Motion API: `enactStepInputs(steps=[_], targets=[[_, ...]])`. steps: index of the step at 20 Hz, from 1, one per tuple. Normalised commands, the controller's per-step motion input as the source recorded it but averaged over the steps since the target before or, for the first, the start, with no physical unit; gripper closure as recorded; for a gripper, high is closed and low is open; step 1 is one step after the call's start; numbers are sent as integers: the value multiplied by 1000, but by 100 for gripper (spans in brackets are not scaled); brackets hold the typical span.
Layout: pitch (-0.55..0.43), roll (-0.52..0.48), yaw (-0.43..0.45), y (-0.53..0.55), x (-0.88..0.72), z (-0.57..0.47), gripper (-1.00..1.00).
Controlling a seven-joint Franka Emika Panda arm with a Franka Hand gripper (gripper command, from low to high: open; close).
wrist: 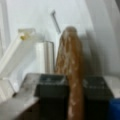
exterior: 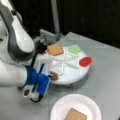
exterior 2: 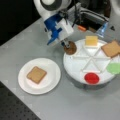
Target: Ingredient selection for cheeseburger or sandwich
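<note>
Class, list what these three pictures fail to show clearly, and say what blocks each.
- Yellow cheese square: absent in a front view, behind the arm.
- Toast square on the white plate: cut by a front view's bottom edge.
- Gripper shut on the patty: wrist view shows it edge-on only.

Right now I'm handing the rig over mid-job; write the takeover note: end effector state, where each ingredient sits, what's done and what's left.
End effector: shut on the brown patty, held on edge at the divided tray's rim; the wrist view shows it pinched between the fingers.
Plate: one toast square lies on it, nothing stacked on top.
Tray: second toast square, yellow cheese, green leaf, red disc, each at the rim.
Done: base toast placed, patty picked.
Left: patty not yet on the toast; the other ingredients untouched in the tray.
</note>
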Motion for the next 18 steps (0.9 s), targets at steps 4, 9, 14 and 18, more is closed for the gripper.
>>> enactStepInputs(steps=[4, 9, 14, 18], targets=[[192, 92, 81, -259, 108, 115, 100], [228, 93, 121, -293, 106, 210, 100], [201, 92, 123, -348, 144, 238, 100], [153, 70, 83, -432, 183, 165, 100]])
